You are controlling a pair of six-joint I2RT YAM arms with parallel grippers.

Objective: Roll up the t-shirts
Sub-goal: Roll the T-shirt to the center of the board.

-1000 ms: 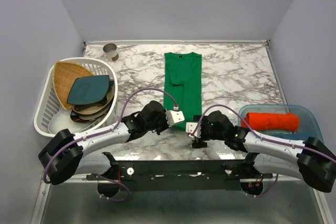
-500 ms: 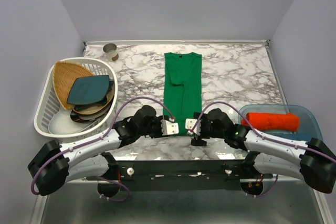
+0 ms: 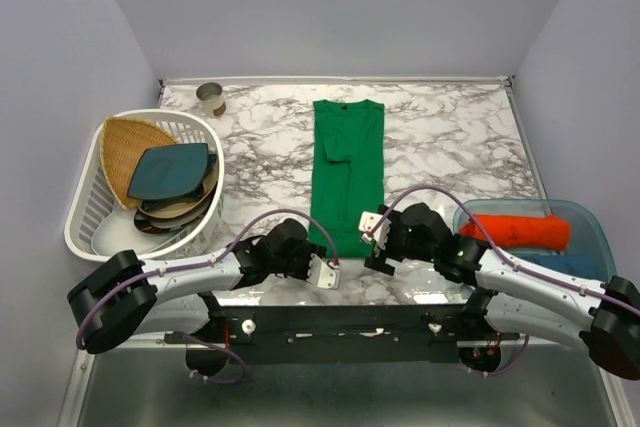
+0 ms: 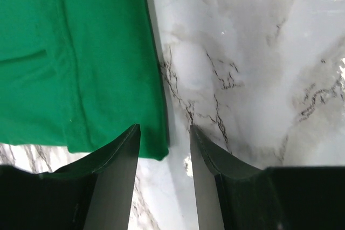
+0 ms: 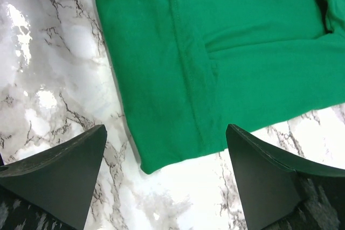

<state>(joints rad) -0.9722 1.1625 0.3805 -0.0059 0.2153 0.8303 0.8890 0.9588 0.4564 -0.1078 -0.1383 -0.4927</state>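
A bright green t-shirt (image 3: 347,172) lies flat as a long narrow strip in the middle of the marble table, collar at the far end. My left gripper (image 3: 322,265) is open at its near left corner, low over the table; in the left wrist view (image 4: 164,129) the cloth corner (image 4: 81,63) lies just beyond the fingertips. My right gripper (image 3: 374,247) is wide open over the near right corner; in the right wrist view (image 5: 166,129) the hem (image 5: 215,68) spans the gap between the fingers. An orange-red roll (image 3: 515,230) lies on a blue roll (image 3: 572,265) in a bin.
A translucent blue bin (image 3: 592,219) stands at the right. A white laundry basket (image 3: 88,219) at the left holds a wicker tray, a dark teal square plate (image 3: 170,169) and bowls. A small cup (image 3: 210,99) stands at the back left.
My left gripper has drawn back toward the near edge and dropped to the shirt's near left corner. My right gripper has risen slightly over the near right corner. The shirt has not moved.
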